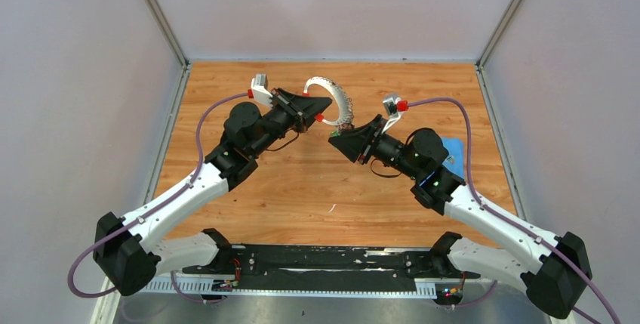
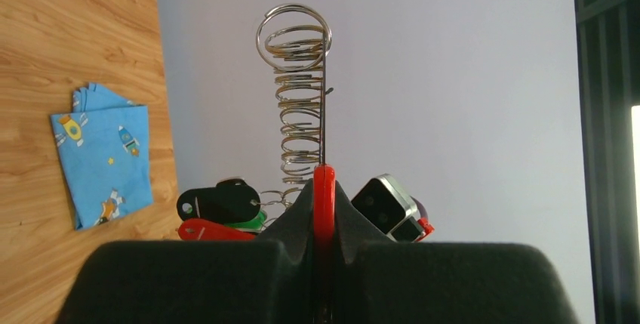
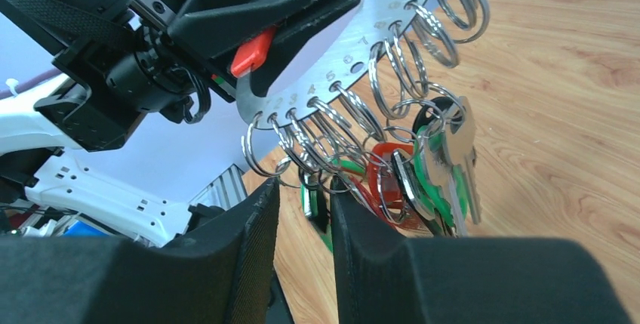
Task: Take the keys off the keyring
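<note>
One keyring (image 1: 343, 101) in left tool (image 2: 323, 192)

We saw the keyring (image 3: 377, 18) as flat brushed metal hung with glossy wire loops (image 3: 343, 109), the keys (image 3: 453, 143) as bright metal with shiny green and red plastic caps, the table (image 3: 573, 112) as smooth grained wood, and the cloth (image 2: 106, 158) as soft matt printed fabric.
</note>
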Controlling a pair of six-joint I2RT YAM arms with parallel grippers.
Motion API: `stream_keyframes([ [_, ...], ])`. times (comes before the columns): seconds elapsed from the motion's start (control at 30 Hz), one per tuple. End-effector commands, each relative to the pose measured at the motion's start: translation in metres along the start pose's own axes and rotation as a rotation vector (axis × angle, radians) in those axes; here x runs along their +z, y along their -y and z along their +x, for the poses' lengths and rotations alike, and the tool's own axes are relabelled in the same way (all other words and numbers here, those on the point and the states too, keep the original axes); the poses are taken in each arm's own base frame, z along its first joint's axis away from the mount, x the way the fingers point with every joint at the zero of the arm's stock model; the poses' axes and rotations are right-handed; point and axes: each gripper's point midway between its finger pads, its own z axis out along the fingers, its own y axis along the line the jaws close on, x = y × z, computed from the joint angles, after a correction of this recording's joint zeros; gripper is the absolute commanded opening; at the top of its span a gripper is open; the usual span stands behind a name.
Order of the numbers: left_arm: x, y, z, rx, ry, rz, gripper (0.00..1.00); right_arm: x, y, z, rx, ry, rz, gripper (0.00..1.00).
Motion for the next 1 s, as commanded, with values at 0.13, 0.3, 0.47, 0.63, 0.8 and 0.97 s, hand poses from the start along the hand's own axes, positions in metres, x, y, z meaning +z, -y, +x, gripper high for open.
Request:
stream_keyframes([
  [0.13, -0.007, 0.033, -0.007, 0.02, 0.044, 0.08, 0.0, -0.003, -0.017, -0.003, 0.015, 0.023, -0.072, 0.07],
  [0.3, -0.009, 0.034, -0.009, 0.035, 0.051, 0.082, 0.0, -0.007, -0.017, 0.002, 0.014, 0.006, -0.071, 0.01],
  [0.47, -0.01, 0.033, -0.01, 0.103, 0.058, 0.073, 0.0, -0.012, -0.021, 0.002, -0.016, -0.016, -0.082, 0.01],
  [0.63, -0.006, 0.028, -0.002, 0.224, 0.011, 0.062, 0.0, -0.014, -0.024, 0.009, -0.059, -0.092, -0.092, 0.01],
  [0.8, -0.008, 0.022, 0.005, 0.35, -0.032, 0.071, 0.0, -0.018, -0.019, 0.016, -0.085, -0.166, -0.057, 0.01],
  [0.97, -0.013, 0.02, 0.012, 0.472, -0.076, 0.095, 0.0, -0.021, -0.017, 0.013, -0.12, -0.21, -0.019, 0.01],
])
